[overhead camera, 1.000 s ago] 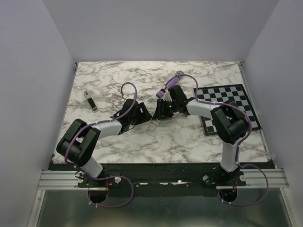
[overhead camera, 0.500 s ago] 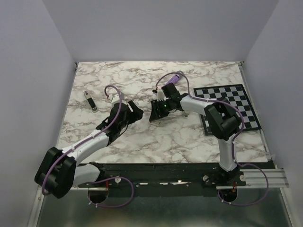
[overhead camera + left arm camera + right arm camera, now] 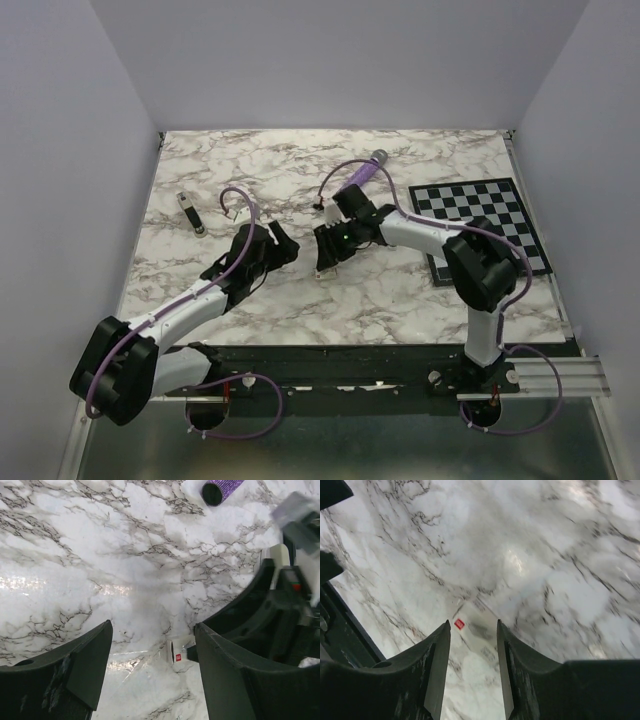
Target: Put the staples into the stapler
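While the stapler [image 3: 190,213] lies alone near the left edge of the tabletop [image 3: 400,290], well apart from both arms, the work sits around the middle of the tabletop. The left gripper [image 3: 152,630] hangs there with its jaws spread wide and nothing held. Through their gap its camera sees the box of staples [image 3: 176,656], a tiny white carton with a red mark, lying flat on the marble. Just to the right, the right gripper [image 3: 473,623] points down at that same box. Its jaws are half spread with one on either side of it, and I cannot tell whether they touch it. No loose strip of staples shows. Further right a purple tube [image 3: 362,172] lies toward the far edge, and a chequered mat [image 3: 480,225] sits by the right edge. I judge the step in hand to be picking up the box, with the loading itself a long way off. The box is small and light, so jaws closing off-centre could shove or flip it instead of pinching it, and a hard squeeze could crush the carton or pop it free. The two grippers are near each other, so a careless move could knock them together or sweep the box away. The stapler is far off, so a carry or hand-over toward it risks a drop.
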`<action>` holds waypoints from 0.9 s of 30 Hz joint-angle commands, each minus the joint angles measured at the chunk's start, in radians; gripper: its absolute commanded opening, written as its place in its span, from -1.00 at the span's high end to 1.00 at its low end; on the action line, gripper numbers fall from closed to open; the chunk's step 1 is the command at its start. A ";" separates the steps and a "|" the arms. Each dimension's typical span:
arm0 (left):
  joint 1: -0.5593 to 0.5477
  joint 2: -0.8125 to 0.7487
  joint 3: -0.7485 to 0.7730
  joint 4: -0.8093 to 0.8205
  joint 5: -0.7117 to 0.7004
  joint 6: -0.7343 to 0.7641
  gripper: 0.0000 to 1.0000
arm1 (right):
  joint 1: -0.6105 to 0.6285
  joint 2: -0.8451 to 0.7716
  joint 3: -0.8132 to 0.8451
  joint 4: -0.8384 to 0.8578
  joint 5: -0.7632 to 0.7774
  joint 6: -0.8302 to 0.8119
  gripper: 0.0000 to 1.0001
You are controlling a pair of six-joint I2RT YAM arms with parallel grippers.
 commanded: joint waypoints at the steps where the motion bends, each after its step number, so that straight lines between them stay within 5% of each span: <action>1: -0.006 0.023 -0.024 0.010 0.074 -0.013 -0.50 | -0.019 -0.149 -0.088 0.041 0.165 0.086 0.00; 14: -0.075 0.161 0.006 0.047 0.123 -0.052 -0.48 | -0.066 -0.226 -0.328 0.213 0.168 0.398 0.18; 27: -0.081 0.219 0.022 0.054 0.149 -0.063 -0.43 | -0.071 -0.163 -0.345 0.294 0.102 0.450 0.26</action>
